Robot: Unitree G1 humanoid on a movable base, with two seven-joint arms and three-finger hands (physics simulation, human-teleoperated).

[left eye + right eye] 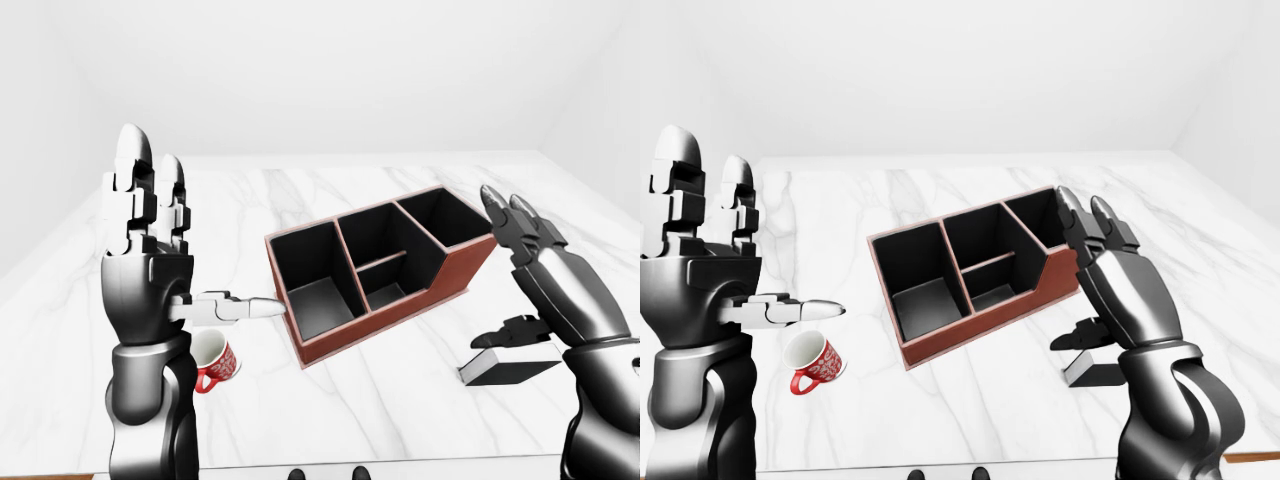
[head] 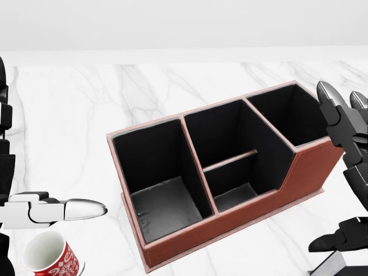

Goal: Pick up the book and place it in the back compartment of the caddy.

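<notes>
The brown caddy (image 1: pixel 455 275) with black compartments stands on the white marble table (image 1: pixel 300 190), turned at an angle. The book (image 1: pixel 505 370), dark with white page edges, lies flat on the table to the right of the caddy; it also shows in the right-eye view (image 1: pixel 1092 372). My right hand (image 1: pixel 520 270) is open, raised just above the book and beside the caddy's right end, holding nothing. My left hand (image 1: pixel 170 250) is open and upright at the left, thumb pointing toward the caddy, holding nothing.
A red and white mug (image 1: pixel 213 360) lies tipped on the table under my left hand, left of the caddy. The table's near edge runs along the bottom of the eye views. White walls stand behind the table.
</notes>
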